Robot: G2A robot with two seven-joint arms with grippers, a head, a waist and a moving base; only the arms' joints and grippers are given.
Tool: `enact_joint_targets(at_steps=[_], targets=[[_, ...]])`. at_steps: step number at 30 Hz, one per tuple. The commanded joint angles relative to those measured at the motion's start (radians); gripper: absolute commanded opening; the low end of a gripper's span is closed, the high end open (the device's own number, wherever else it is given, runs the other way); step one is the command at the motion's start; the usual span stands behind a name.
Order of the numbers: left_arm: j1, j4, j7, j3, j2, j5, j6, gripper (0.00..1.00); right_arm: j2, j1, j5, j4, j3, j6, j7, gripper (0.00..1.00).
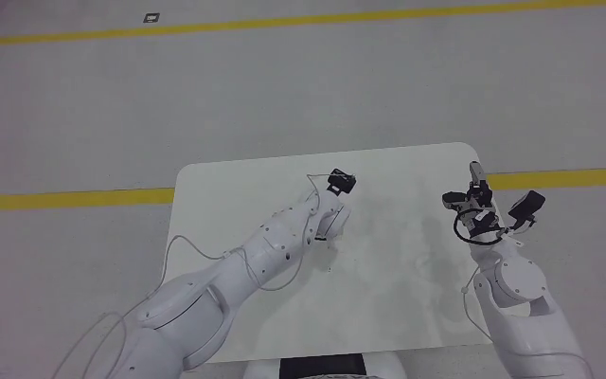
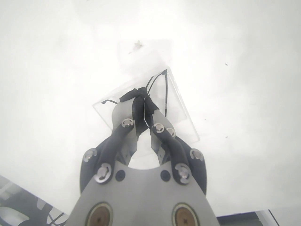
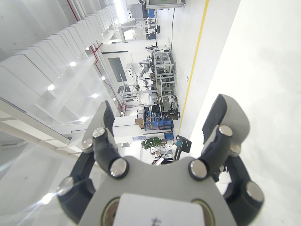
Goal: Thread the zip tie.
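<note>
A thin black zip tie [image 2: 166, 90] lies bent in a loop over a clear flat plastic tray [image 2: 182, 111] on the white table. My left gripper [image 2: 144, 97] points down at the tray and is shut on the zip tie near the loop's crossing. One end of the tie [image 2: 106, 101] sticks out sideways past a fingertip. In the top view the left gripper [image 1: 329, 220] sits near the middle of the table [image 1: 398, 284]. My right gripper [image 3: 162, 116] is open with nothing between its fingers, raised at the table's right edge [image 1: 476, 182] and facing out toward the room.
The white table has bare surface between the two arms and toward its front. Small dark specks [image 2: 226, 64] dot the tabletop around the tray. A yellow floor line [image 1: 85, 199] runs behind the table.
</note>
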Motion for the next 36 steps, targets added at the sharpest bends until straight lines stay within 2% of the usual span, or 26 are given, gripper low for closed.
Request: enact_joint_targets(at_steps=[1, 5, 8, 15, 19, 23, 25, 31, 33, 36], targets=[[0.003, -0.001, -0.003, -0.001, 0.0, 0.005, -0.001, 0.35, 0.0, 0.0, 0.0, 0.0, 0.0, 0.0, 0.0, 1.0], [0.005, 0.008, -0.007, -0.004, -0.002, 0.007, -0.007, 0.35, 0.0, 0.0, 0.0, 0.0, 0.0, 0.0, 0.0, 1.0], [0.006, 0.019, -0.006, -0.008, -0.005, 0.002, -0.015, 0.29, 0.0, 0.0, 0.0, 0.0, 0.0, 0.0, 0.0, 1.0], [0.003, 0.045, -0.006, -0.017, -0.014, -0.019, -0.035, 0.23, 0.0, 0.0, 0.0, 0.0, 0.0, 0.0, 0.0, 1.0], [0.001, 0.056, -0.003, -0.018, -0.019, -0.021, -0.038, 0.15, 0.0, 0.0, 0.0, 0.0, 0.0, 0.0, 0.0, 1.0], [0.0, 0.063, -0.001, -0.02, -0.023, -0.022, -0.042, 0.02, 0.0, 0.0, 0.0, 0.0, 0.0, 0.0, 0.0, 1.0], [0.0, 0.064, 0.0, -0.02, -0.025, -0.022, -0.043, 0.0, 0.0, 0.0, 0.0, 0.0, 0.0, 0.0, 0.0, 1.0], [0.001, 0.064, 0.003, -0.024, -0.027, -0.016, -0.042, 0.03, 0.0, 0.0, 0.0, 0.0, 0.0, 0.0, 0.0, 1.0], [0.001, 0.062, 0.006, -0.027, -0.027, -0.013, -0.041, 0.13, 0.0, 0.0, 0.0, 0.0, 0.0, 0.0, 0.0, 1.0], [0.001, 0.058, 0.009, -0.031, -0.027, -0.01, -0.044, 0.2, 0.0, 0.0, 0.0, 0.0, 0.0, 0.0, 0.0, 1.0]])
